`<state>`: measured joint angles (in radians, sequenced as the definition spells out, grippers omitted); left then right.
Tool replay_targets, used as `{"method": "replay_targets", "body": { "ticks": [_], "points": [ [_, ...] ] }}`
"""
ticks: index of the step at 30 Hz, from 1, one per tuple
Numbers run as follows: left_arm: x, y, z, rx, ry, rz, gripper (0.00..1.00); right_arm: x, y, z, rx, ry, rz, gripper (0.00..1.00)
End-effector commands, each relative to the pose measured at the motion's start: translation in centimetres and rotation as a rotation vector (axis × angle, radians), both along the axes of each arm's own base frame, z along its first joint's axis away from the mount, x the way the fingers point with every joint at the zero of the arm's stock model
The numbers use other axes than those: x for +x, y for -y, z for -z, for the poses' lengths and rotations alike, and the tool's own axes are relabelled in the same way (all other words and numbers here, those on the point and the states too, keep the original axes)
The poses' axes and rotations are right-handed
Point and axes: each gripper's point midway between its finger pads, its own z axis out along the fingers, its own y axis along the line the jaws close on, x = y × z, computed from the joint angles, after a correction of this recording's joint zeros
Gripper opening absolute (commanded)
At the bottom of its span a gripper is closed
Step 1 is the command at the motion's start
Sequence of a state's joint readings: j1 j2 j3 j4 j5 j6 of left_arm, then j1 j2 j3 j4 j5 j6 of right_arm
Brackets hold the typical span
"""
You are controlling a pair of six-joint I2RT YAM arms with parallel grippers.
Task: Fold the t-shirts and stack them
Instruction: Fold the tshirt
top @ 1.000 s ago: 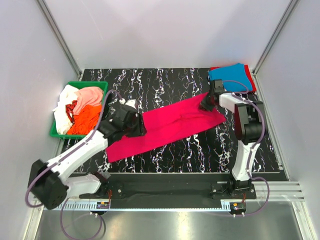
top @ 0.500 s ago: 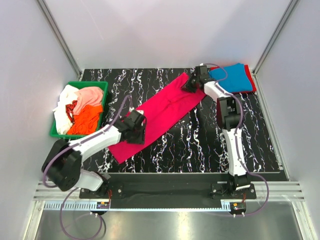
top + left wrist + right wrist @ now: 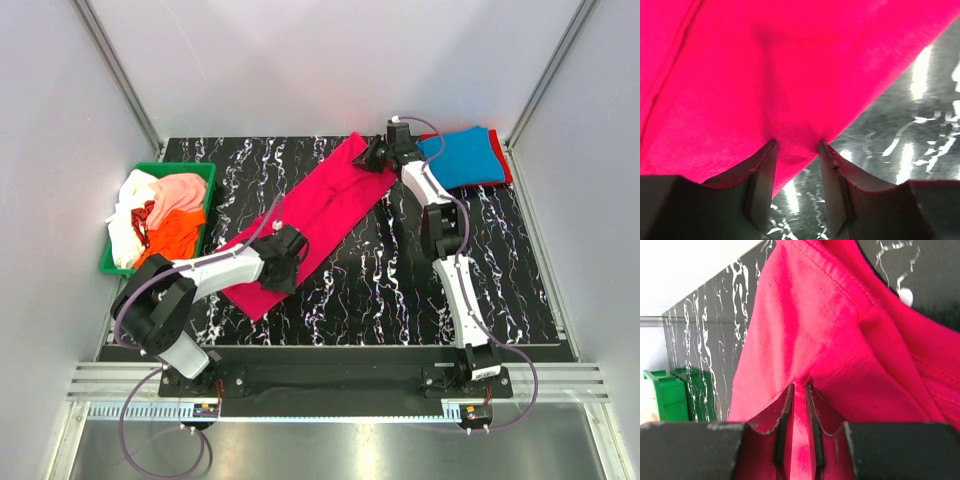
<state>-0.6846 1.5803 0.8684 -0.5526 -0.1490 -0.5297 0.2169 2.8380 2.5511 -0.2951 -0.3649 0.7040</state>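
The magenta t-shirt (image 3: 320, 215), folded into a long strip, lies diagonally on the black marbled table, running from near left to far right. My left gripper (image 3: 290, 258) is at the strip's near right edge. In the left wrist view its fingertips (image 3: 796, 143) stand apart at the magenta cloth (image 3: 790, 75). My right gripper (image 3: 375, 158) is shut on the strip's far end, and a thin fold of cloth (image 3: 805, 340) runs between its narrow jaws (image 3: 799, 386). A folded blue t-shirt (image 3: 470, 158) lies on a red t-shirt (image 3: 507, 170) at the back right corner.
A green bin (image 3: 175, 168) stands at the left edge and holds crumpled white, peach-pink and orange t-shirts. It also shows in the right wrist view as a green bin (image 3: 670, 395). White walls and metal posts enclose the table on three sides.
The right gripper carried the shirt's far end leftward and toward the back. The left gripper came down toward the table. The strip swung from nearly level to a steep diagonal.
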Motion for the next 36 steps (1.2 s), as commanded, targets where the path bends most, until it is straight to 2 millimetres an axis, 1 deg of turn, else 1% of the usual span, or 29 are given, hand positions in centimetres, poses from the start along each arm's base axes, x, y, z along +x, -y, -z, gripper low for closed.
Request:
{"method": "replay_targets", "body": {
  "ticks": [1,3,4,6,7,8,9,10,11,12,13,14,15,17,19,20,21,22,23,25,26,28,29,30,31,32,34,35,36],
  "points": [
    [-1.4,2.4,2.2,-0.056,-0.058,0.017,0.43,0.4,-0.4,-0.5,-0.013,0.032,-0.020,0.23],
    [-1.8,3.7,2.1,-0.096,-0.077,0.023,0.43,0.6,-0.4,-1.3,-0.014,0.051,-0.024,0.24],
    [-1.9,4.2,1.8,-0.107,-0.077,0.027,0.43,0.7,-0.4,-2.5,-0.012,0.066,-0.024,0.24],
    [-2.5,5.2,1.9,-0.121,-0.090,0.034,0.43,0.6,-0.3,-3.7,-0.019,0.084,-0.031,0.26],
    [-2.9,5.9,1.9,-0.128,-0.091,0.049,0.43,0.6,-0.3,-6.0,-0.015,0.112,-0.033,0.28],
    [-3.1,6.3,1.8,-0.132,-0.090,0.056,0.43,0.4,-0.4,-7.1,-0.017,0.124,-0.035,0.29],
    [-3.2,6.8,1.7,-0.133,-0.088,0.053,0.43,0.2,0.0,-9.5,-0.026,0.154,-0.033,0.35],
    [-3.6,7.6,1.7,-0.144,-0.085,0.070,0.43,0.0,0.3,-10.8,-0.036,0.170,-0.030,0.41],
    [-3.8,8.3,1.7,-0.161,-0.095,0.076,0.43,-0.7,0.6,-10.9,-0.053,0.146,-0.022,0.42],
    [-4.0,9.2,1.6,-0.178,-0.096,0.080,0.43,-1.2,1.3,-14.8,-0.071,0.200,-0.003,0.43],
    [-4.1,9.7,1.5,-0.184,-0.093,0.084,0.43,-1.6,1.6,-16.2,-0.083,0.215,0.006,0.43],
    [-4.3,10.1,1.6,-0.183,-0.096,0.092,0.43,-2.3,2.2,-16.1,-0.104,0.200,0.012,0.44],
    [-4.4,10.7,1.3,-0.191,-0.092,0.104,0.43,-3.0,3.0,-19.8,-0.128,0.257,0.038,0.45],
    [-5.3,11.8,1.1,-0.200,-0.094,0.128,0.43,-4.5,5.1,-21.4,-0.178,0.258,0.080,0.45],
    [-6.3,12.7,1.0,-0.206,-0.096,0.152,0.43,-5.4,6.5,-21.1,-0.197,0.234,0.104,0.44],
    [-6.6,13.1,1.1,-0.207,-0.099,0.157,0.43,-5.9,8.0,-19.2,-0.208,0.181,0.123,0.43],
    [-6.8,14.0,0.8,-0.223,-0.096,0.161,0.43,-6.5,8.4,-19.5,-0.187,0.168,0.134,0.41],
    [-7.4,15.0,0.7,-0.236,-0.092,0.187,0.44,-6.8,8.9,-18.8,-0.184,0.144,0.143,0.40],
    [-8.0,16.4,0.5,-0.263,-0.116,0.206,0.44,-7.3,9.3,-17.1,-0.181,0.097,0.155,0.38],
    [-9.0,18.1,0.2,-0.286,-0.127,0.249,0.44,-7.6,9.8,-15.7,-0.189,0.063,0.167,0.36],
    [-8.9,19.4,-0.3,-0.305,-0.118,0.272,0.44,-7.9,9.7,-14.6,-0.182,0.034,0.166,0.34],
    [-9.0,20.7,-0.9,-0.321,-0.103,0.308,0.44,-8.0,9.1,-12.5,-0.169,-0.009,0.140,0.32],
    [-8.7,21.8,-1.7,-0.346,-0.096,0.319,0.44,-8.1,9.0,-11.7,-0.168,-0.025,0.133,0.31],
    [-8.6,22.0,-2.1,-0.350,-0.099,0.324,0.45,-8.0,9.1,-10.1,-0.176,-0.051,0.131,0.31],
    [-8.5,22.3,-2.8,-0.354,-0.093,0.331,0.45,-7.9,9.1,-9.3,-0.181,-0.061,0.130,0.31],
    [-7.9,23.0,-4.2,-0.369,-0.067,0.346,0.45,-7.8,9.1,-7.7,-0.197,-0.080,0.121,0.31],
    [-7.5,22.9,-5.7,-0.360,-0.048,0.355,0.47,-7.5,9.1,-6.2,-0.206,-0.099,0.121,0.29],
    [-7.1,23.3,-7.8,-0.388,-0.010,0.371,0.47,-7.2,9.1,-5.3,-0.210,-0.109,0.120,0.29],
    [-6.7,22.8,-8.7,-0.388,0.000,0.367,0.48,-7.0,9.0,-4.9,-0.209,-0.111,0.120,0.28]
  ]
}}
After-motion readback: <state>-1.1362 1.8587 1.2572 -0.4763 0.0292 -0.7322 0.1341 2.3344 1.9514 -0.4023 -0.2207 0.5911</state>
